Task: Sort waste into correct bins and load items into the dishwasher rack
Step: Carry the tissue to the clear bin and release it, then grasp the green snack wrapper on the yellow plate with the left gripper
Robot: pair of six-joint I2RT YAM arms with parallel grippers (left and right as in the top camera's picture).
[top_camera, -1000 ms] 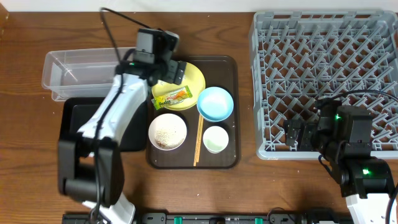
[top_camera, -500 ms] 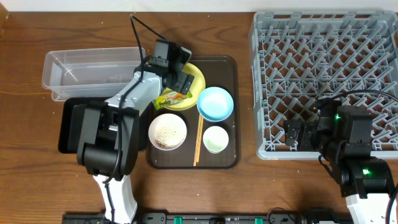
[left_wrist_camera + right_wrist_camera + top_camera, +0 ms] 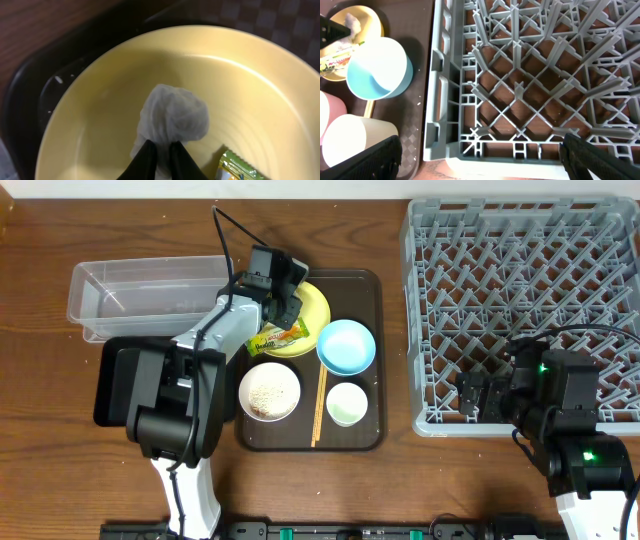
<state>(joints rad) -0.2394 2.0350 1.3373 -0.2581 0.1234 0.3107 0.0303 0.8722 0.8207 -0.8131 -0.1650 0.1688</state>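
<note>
In the left wrist view my left gripper (image 3: 161, 150) is shut on the crumpled white tissue (image 3: 172, 117), which lies inside the pale yellow plate (image 3: 250, 85). The green-and-yellow wrapper (image 3: 237, 167) lies just to its right on the plate. From overhead, the left gripper (image 3: 285, 298) is over the plate (image 3: 318, 305), with the wrapper (image 3: 280, 335) at the plate's near edge. Some rice grains lie in the bottom of the white bowl (image 3: 269, 391). A blue bowl (image 3: 346, 346), cup (image 3: 347, 404) and chopsticks (image 3: 319, 405) share the tray. My right gripper (image 3: 485, 160) is open at the near left corner of the rack (image 3: 520, 300).
The dishes sit on a dark brown serving tray (image 3: 370, 285). A clear tub (image 3: 130, 295) stands at the back left, with a black tray (image 3: 115, 380) in front of it. The left arm stretches across both toward the plate.
The left arm came down onto the plate, and its jaws closed on the tissue. The right arm has not moved.
</note>
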